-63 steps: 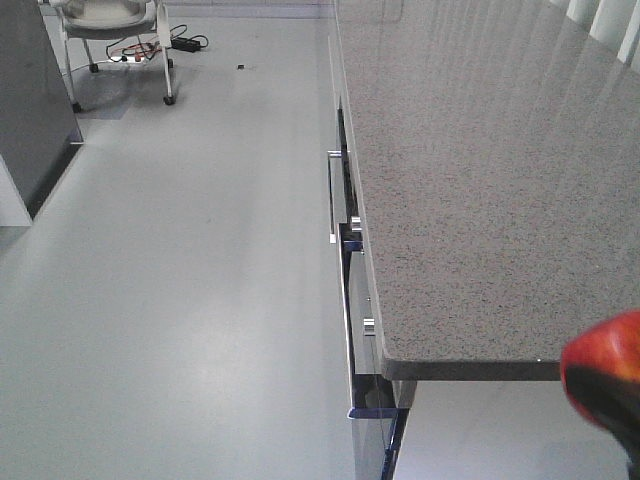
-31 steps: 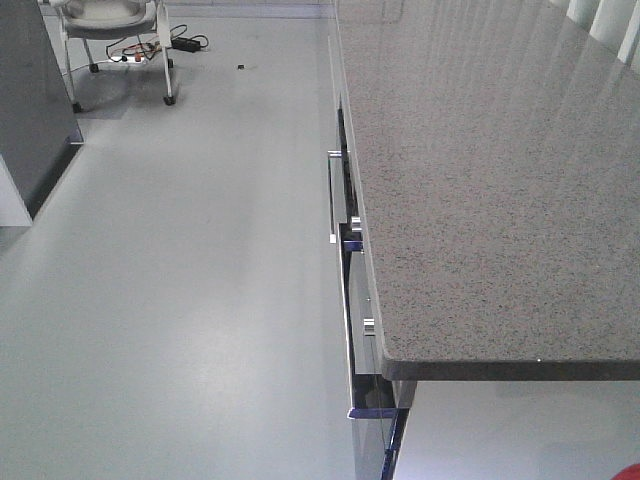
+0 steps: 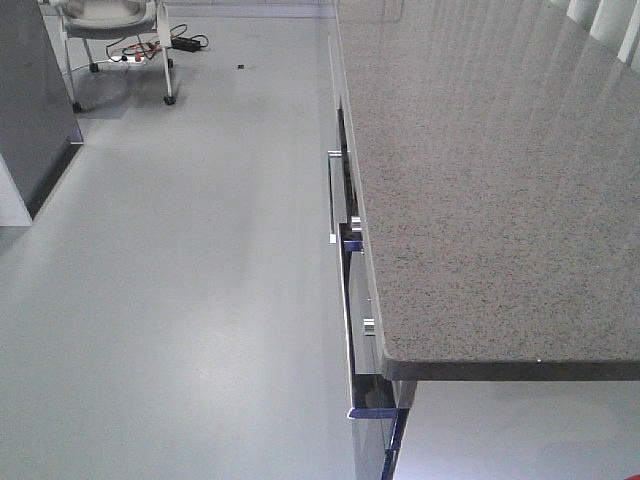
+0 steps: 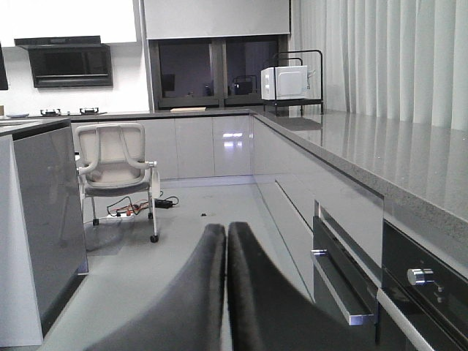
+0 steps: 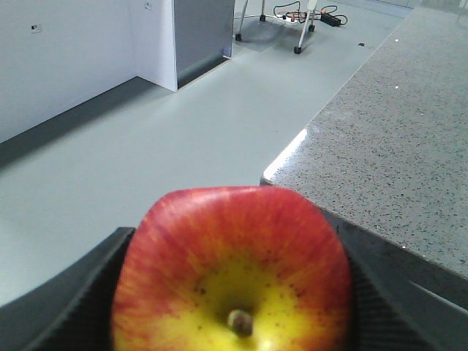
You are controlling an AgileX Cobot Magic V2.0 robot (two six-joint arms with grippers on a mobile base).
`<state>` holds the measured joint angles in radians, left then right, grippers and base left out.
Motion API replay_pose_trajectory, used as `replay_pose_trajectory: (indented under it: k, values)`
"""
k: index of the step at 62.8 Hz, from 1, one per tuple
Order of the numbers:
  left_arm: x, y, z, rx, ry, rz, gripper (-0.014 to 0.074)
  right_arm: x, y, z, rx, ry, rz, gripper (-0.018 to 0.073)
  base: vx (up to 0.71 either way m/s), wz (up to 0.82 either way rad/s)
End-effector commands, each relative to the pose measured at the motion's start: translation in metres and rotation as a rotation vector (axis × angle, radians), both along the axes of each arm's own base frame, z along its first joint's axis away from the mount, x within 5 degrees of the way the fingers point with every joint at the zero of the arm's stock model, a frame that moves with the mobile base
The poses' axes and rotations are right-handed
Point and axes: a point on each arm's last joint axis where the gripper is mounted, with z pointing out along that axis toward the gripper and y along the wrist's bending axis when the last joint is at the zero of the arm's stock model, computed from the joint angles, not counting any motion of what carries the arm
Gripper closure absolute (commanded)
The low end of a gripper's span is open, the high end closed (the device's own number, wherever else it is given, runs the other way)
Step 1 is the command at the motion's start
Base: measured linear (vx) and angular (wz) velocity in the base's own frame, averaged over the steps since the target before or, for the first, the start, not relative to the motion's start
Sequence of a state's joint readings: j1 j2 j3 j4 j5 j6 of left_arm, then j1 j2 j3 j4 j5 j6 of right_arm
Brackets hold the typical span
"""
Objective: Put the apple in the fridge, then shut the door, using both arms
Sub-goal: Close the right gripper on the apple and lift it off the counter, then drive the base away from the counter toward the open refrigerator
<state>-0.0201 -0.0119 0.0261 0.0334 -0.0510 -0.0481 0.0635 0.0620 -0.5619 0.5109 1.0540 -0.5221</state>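
There's the right tool (image 5: 232, 314) clamped on the small red-and-yellow apple (image 5: 234, 241), stem end to camera, near the corner of the speckled grey stone bench (image 5: 395, 131). The left tool (image 4: 225, 235) is pinched together, empty. The danger: a swing clips that corner and the apple pops free. A white mesh office chair (image 4: 113, 168) and floor cables (image 4: 135, 210) clutter the far aisle, and I can't pick out the fridge for certain.

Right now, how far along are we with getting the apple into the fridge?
Done: the apple is gripped in the right gripper, off the countertop. In hand: the carry; the left gripper is shut and empty. Left: reaching the fridge, placing the apple, closing the door; neither fridge nor door shows in these views.
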Motion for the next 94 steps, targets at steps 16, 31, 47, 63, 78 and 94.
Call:
replay_pose_trajectory:
  k: [16,31,47,63,78,94]
  values:
    - [0.0009,-0.0002,-0.0009,-0.006,-0.044,-0.002,0.0603,0.0030,0.0007,0.0127,0.051,-0.061,-0.013,0.0196,0.00,0.00]
    - [0.0009,-0.0002,-0.0009,-0.006,-0.044,-0.002,0.0603,0.0030,0.0008,0.0127,0.052,-0.061,-0.013,0.0196,0.00,0.01]
    - [0.0009,-0.0002,-0.0009,-0.006,-0.044,-0.002,0.0603,0.0029,0.0008,0.0125,0.051,-0.060,-0.012,0.0196,-0.01,0.12]
    - [0.0009,-0.0002,-0.0009,-0.006,-0.044,-0.002,0.0603,0.0028,0.0009,0.0125,0.052,-0.059,-0.011,0.0196,-0.02,0.26]
    - [0.0009,-0.0002,-0.0009,-0.006,-0.044,-0.002,0.0603,0.0028,0.0009,0.0125,0.051,-0.059,-0.011,0.0196,-0.04,0.42]
    - [0.0009,-0.0002,-0.0009,-0.006,-0.044,-0.002,0.0603,0.0028,0.0009,0.0125,0.051,-0.059,-0.011,0.0196,-0.06,0.50]
